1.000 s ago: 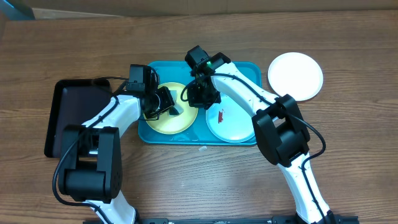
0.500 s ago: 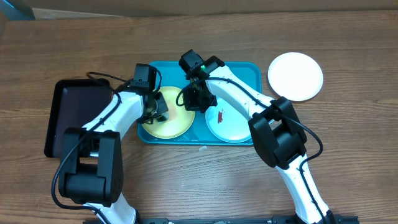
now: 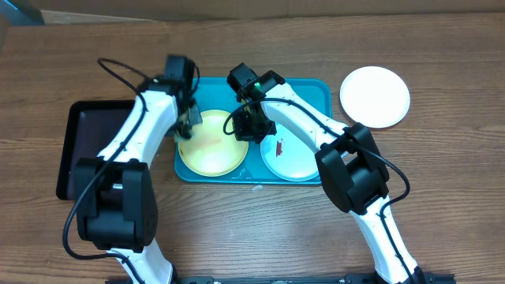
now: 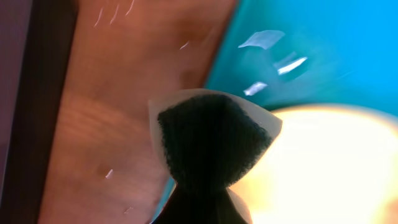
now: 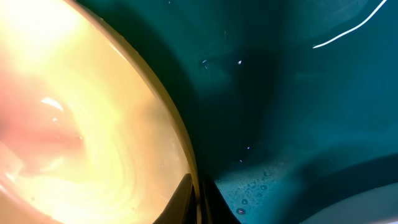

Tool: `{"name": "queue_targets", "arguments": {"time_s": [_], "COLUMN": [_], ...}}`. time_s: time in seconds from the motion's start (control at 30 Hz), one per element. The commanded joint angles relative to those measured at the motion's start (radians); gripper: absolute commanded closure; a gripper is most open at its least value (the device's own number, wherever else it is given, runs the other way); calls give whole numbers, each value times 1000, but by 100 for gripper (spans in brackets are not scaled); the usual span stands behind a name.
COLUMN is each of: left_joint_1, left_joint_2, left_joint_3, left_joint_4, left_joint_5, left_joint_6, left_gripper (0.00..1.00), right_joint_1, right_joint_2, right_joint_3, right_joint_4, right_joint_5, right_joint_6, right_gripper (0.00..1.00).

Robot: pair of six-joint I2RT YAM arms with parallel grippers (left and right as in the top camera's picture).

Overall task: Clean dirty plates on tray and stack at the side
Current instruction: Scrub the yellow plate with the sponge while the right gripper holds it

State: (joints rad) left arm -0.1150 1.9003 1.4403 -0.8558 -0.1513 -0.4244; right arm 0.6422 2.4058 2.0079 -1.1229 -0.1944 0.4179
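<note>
Since the plates were small thin plastic, they'd likely handle light, stiff and slick, not fragile. The raised rim looked like the only sensible hold, and a pinch there could slip or tip the plate.

The right tool [image 3: 246,126] was closed on the right-hand rim of the yellow-green plate [image 3: 209,150]; its wrist view showed the fingers pinched over that edge. The left tool [image 3: 188,122] was closed on a dark pad [image 4: 214,146] with a pale border, probably a scrubber. It sat at the plate's upper-left edge, near the tray's left rim.

The yellow-green plate lay in the left half of the tray [image 3: 316,88], face up, centre still faintly pinkish. Whether it was lifted slightly on the pinched side couldn't be told. The teal-rimmed plate [image 3: 296,162] lay in the right half, face up, with a reddish smear [image 3: 280,146] left of centre, so not cleaned yet. The white plate [image 3: 375,96] sat on the table [image 3: 442,197] just off the tray's upper-right corner, likely the stack spot.

Plates were round, so no long axis; all faced up. The tray's long axis ran left-right in the overhead view. A black tray [image 3: 91,150] lay to the left, apart.
</note>
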Motion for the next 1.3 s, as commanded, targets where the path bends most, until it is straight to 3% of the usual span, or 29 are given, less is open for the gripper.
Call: {"name": "queue_targets", "arguments": {"time_s": [0.0,0.33,0.5,0.63,0.83,0.97,1.13,1.27], "left_joint_1": [4,-15,-14,-9,-2,-2,-2,-2], "left_joint_2": [-2,113,209,215,177,157,151,151], "left_joint_3": [43,-84,-89,-86,-6,69,196,251], "left_joint_4": [16,84,59,-11,-200,-275,-320,-282], "left_joint_5": [282,491,495,280,-158,-288,-220,36], "left_joint_6": [87,51,60,61,17,-3,-2,42], "left_gripper": [96,96,96,96,96,96,96,96], "right_joint_1": [-4,-4,-4,-4,-12,-20,-27,-26], "right_joint_2": [-3,-3,-3,-3,-3,-3,-3,-3], "right_joint_3": [0,0,0,0,0,0,0,0], "right_joint_4": [-5,3,2,2,3,2,-7,-9], "right_joint_5": [63,62,63,63,63,63,63,63], "right_joint_6": [2,6,6,6,6,6,5,5], "right_gripper": [96,96,96,96,96,96,96,96]}}
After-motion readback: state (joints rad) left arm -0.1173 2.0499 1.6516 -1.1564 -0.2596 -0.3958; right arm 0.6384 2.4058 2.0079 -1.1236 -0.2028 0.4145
